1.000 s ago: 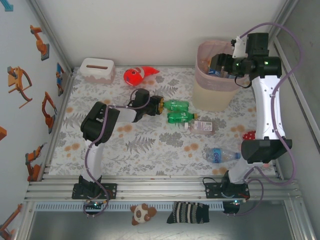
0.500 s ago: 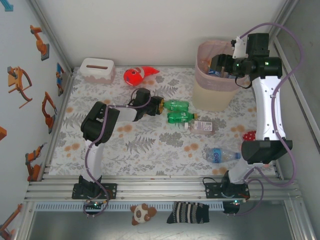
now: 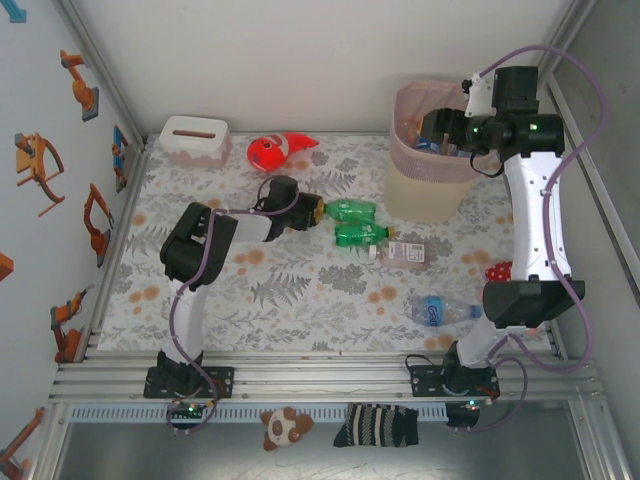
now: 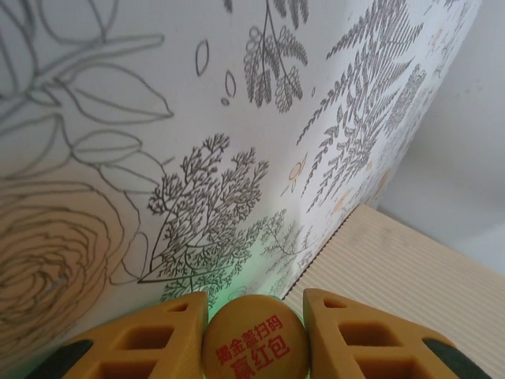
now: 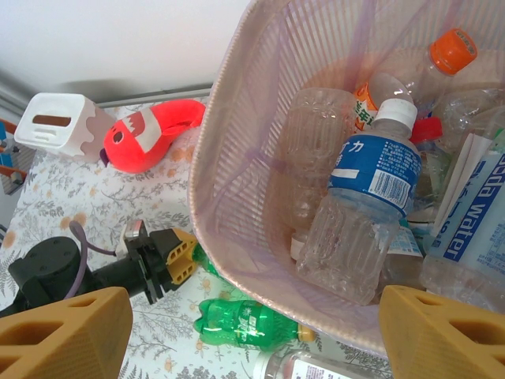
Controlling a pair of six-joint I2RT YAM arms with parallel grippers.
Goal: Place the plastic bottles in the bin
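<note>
Left gripper (image 4: 254, 305) is pinching the yellow cap (image 4: 254, 347) of a green bottle (image 3: 352, 210). Right gripper (image 5: 254, 300) is hanging wide open and empty, bin (image 5: 229, 158) right below it.

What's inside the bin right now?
The bin holds piled plastic bottles: a blue-label bottle with white cap on top, an orange-capped bottle beside it. They cover the bin's floor and anything underneath.

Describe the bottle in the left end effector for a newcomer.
Start at the beige bin, far right on the table. Two green bottles lie left of it. Take the farther green bottle: the left end effector pinches its yellow cap, while the nearer green bottle lies free.
</note>
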